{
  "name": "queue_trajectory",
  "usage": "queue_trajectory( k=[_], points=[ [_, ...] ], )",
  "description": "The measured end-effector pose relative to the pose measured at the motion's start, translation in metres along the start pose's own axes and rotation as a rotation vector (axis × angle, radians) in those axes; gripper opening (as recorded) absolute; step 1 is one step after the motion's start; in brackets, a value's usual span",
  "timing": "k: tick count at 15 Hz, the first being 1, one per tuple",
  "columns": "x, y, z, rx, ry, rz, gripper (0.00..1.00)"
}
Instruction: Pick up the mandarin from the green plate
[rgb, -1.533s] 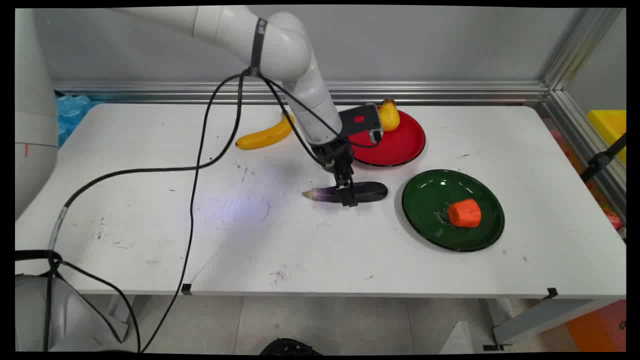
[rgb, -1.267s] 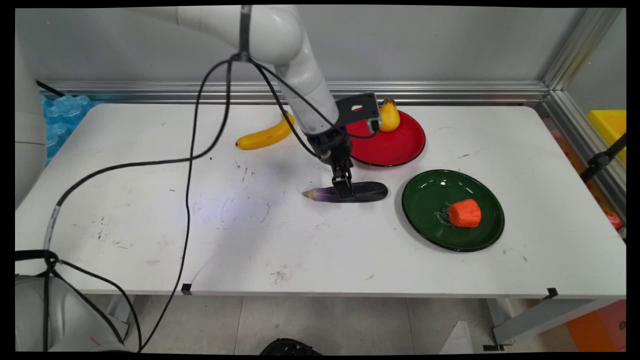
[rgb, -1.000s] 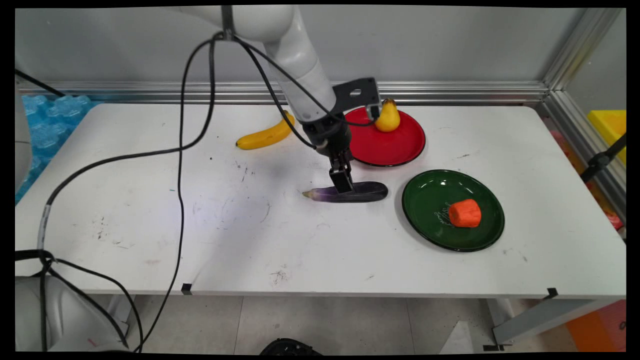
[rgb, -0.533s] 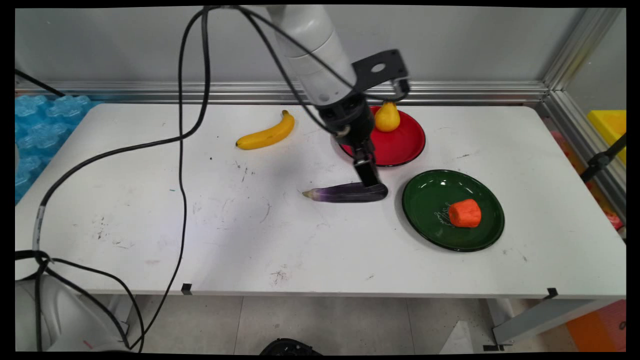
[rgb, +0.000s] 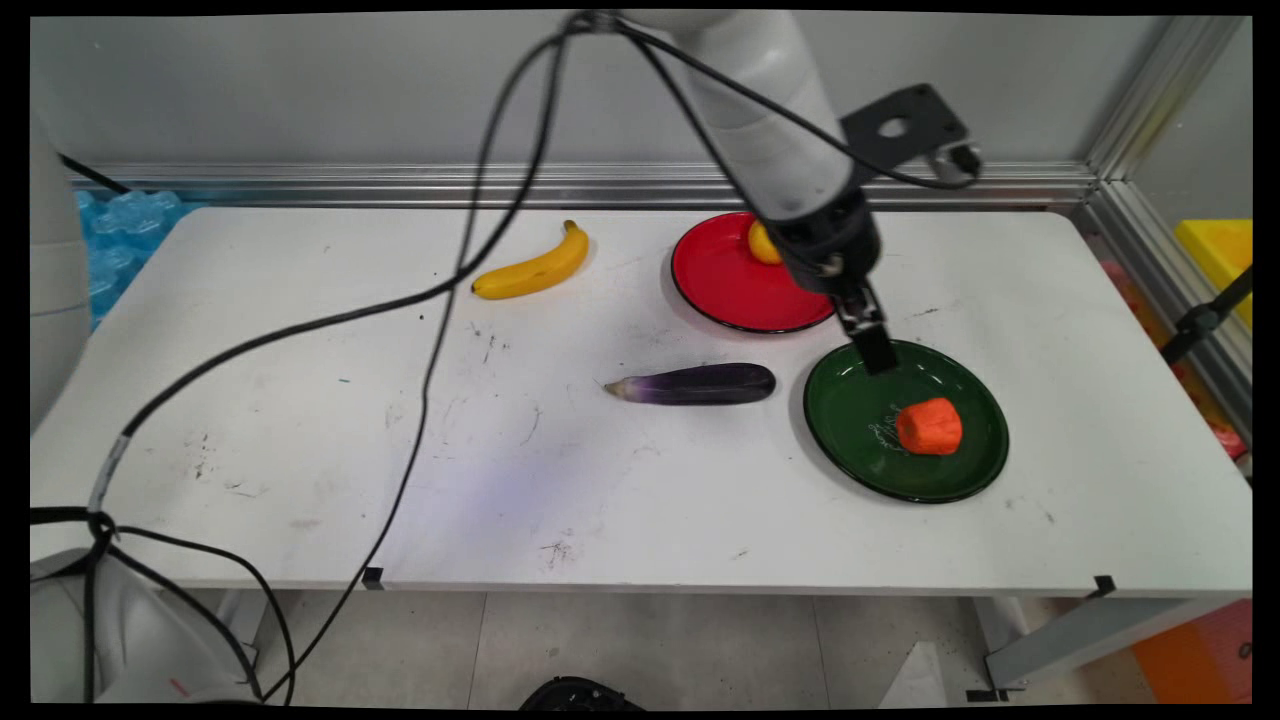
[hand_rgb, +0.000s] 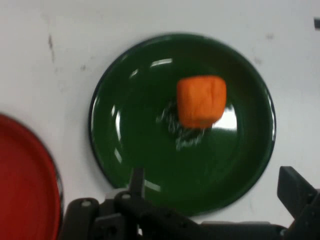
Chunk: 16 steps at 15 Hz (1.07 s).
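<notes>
Hovering over the green plate's (rgb: 850, 430) far rim, the claw (rgb: 878, 352) hangs empty with its jaws apart. An orange block (rgb: 930, 426) sits on that plate. On the surface (rgb: 300, 430) to the left lies an eggplant (rgb: 695, 384), near a red plate (rgb: 725, 285).

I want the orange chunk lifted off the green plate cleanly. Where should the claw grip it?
Probably from straight above, closing on two opposite flat sides of the orange chunk. It looks blocky and sits alone near the middle of the green plate, so the low rim shouldn't block the fingers.
</notes>
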<state>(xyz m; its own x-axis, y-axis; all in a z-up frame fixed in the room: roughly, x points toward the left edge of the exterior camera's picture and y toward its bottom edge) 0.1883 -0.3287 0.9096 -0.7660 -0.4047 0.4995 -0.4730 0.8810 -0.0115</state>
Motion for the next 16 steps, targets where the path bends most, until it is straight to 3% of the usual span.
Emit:
queue_trajectory(
  k=[8, 16],
  points=[
    [0.034, 0.008, 0.098, -0.010, 0.009, 0.012, 1.00],
    [0.036, 0.017, 0.175, -0.010, -0.025, 0.004, 1.00]
  ],
)
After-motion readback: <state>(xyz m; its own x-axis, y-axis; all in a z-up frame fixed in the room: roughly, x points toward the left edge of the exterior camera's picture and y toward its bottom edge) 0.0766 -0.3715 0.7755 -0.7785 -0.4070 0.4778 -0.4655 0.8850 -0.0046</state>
